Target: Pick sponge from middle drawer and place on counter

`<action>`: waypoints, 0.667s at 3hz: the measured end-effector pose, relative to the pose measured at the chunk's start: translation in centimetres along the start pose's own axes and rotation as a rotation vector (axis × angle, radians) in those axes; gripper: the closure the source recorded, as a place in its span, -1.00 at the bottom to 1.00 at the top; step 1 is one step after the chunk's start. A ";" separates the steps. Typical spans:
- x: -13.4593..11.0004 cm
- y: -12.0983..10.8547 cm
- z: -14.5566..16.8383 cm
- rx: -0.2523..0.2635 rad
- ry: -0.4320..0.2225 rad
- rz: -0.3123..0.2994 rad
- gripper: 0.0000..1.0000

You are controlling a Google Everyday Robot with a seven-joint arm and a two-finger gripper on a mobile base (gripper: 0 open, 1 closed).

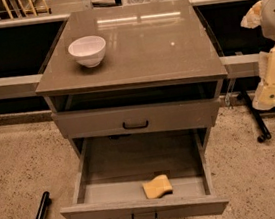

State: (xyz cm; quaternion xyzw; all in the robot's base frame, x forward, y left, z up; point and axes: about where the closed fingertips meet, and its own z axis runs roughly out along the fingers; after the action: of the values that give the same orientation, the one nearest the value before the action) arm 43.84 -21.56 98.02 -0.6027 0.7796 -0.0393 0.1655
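Sponge (pixel 157 186): small yellow-tan block with a wavy outline. It lies flat on the floor of the middle drawer (pixel 134 157), right of centre and close behind the front panel; contact with the panel cannot be confirmed.

Middle drawer: grey-brown, wide and shallow, pulled well out. It has a dark pull handle at front centre.

Counter (pixel 145 50): glossy grey-brown cabinet top, roughly square, with light streaks reflected near its back edge.

Gripper (pixel 273 76): cream-coloured, at the right edge of view, off the counter's right side and well apart from the sponge.
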 end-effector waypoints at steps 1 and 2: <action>0.0 0.0 0.0 0.000 0.000 0.000 -1.00; 0.9 1.1 4.3 -0.048 0.022 -0.028 -1.00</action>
State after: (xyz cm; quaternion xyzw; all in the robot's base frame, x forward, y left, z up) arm 43.99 -21.51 93.50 -0.6170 0.7736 -0.0298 0.1417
